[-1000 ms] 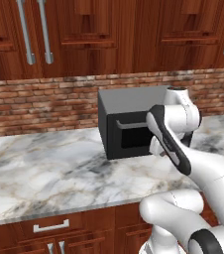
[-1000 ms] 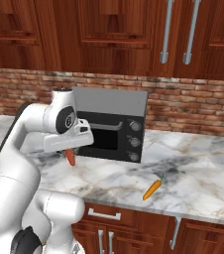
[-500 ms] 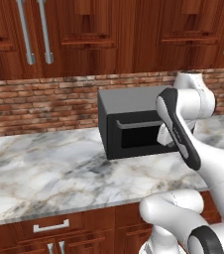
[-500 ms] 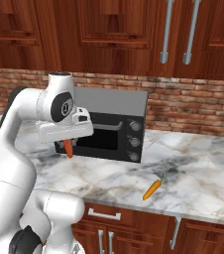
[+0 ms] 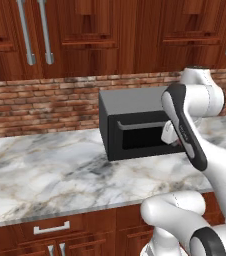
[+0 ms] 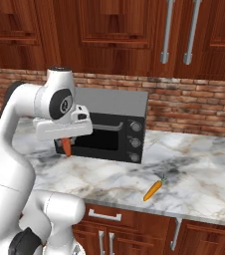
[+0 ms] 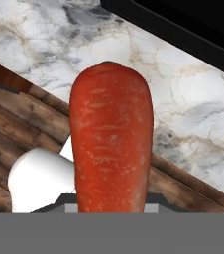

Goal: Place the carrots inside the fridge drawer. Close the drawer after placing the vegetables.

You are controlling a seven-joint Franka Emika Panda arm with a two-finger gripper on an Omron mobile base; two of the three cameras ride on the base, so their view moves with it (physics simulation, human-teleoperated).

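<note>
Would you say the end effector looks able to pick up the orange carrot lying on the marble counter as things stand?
Probably not yet: the end effector is already shut on a red-orange carrot, though the lying orange carrot sits unobstructed on the marble counter.

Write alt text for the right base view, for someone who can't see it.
A white robot arm's claw holds an orange-red carrot pointing down before a black microwave on a marble counter. A second carrot lies near the counter's front edge.

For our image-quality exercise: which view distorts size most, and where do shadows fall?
Hand view: the orange-red tapered carrot looms huge, close to the lens. Right base view: the black microwave oven casts no clear shadow on the marble counter.
</note>
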